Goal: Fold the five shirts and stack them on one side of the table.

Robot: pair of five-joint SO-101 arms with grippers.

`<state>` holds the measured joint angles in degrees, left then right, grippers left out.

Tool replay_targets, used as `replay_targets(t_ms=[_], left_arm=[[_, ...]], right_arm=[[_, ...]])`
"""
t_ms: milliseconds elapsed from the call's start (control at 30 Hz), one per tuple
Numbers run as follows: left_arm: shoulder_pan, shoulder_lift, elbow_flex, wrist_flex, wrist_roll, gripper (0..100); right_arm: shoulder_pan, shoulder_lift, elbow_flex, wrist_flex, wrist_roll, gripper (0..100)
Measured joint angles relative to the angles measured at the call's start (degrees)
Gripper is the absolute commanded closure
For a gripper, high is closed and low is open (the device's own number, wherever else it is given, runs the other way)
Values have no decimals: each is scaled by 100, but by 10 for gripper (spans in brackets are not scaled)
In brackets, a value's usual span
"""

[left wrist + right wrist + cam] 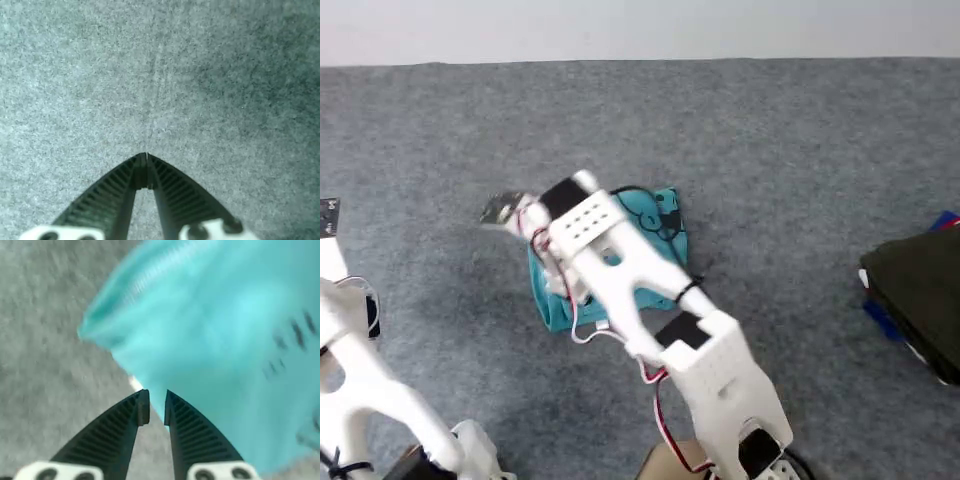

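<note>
the teal shirt [672, 245] lies mid grey table [770, 130]. the right gripper [154, 409] hangs over the shirt's edge, fingers a little apart. the left gripper [146, 159] is pinched together over bare table. a dark cloth pile [920, 285] sits well apart from the shirt.

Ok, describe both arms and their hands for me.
Both are chunky white plastic with black motors at the joints. The right arm has a flat plate dotted with holes, with red, white and black cables looped along it. The left arm is the same build. The left hand and right hand each have two black ribbed fingers tapering to points, on white mounts.
</note>
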<state>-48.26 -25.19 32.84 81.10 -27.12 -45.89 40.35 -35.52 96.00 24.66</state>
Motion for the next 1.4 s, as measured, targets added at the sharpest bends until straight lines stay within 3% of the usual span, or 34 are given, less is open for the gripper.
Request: replay_targets(t_ms=[300,533,967,1167,1400], left_arm=[[-9,0,18,0,0,992],[-9,0,18,0,0,992],[-9,0,18,0,0,992],[-9,0,18,0,0,992],[-9,0,18,0,0,992]], right_arm=[[-598,290,-9,-536,0,938],[-571,-185,-598,70,0,938],[1073,-738,-695,448,0,950],[1767,-1204,475,448,0,983],[1829,-1354,1873,448,-237,983]])
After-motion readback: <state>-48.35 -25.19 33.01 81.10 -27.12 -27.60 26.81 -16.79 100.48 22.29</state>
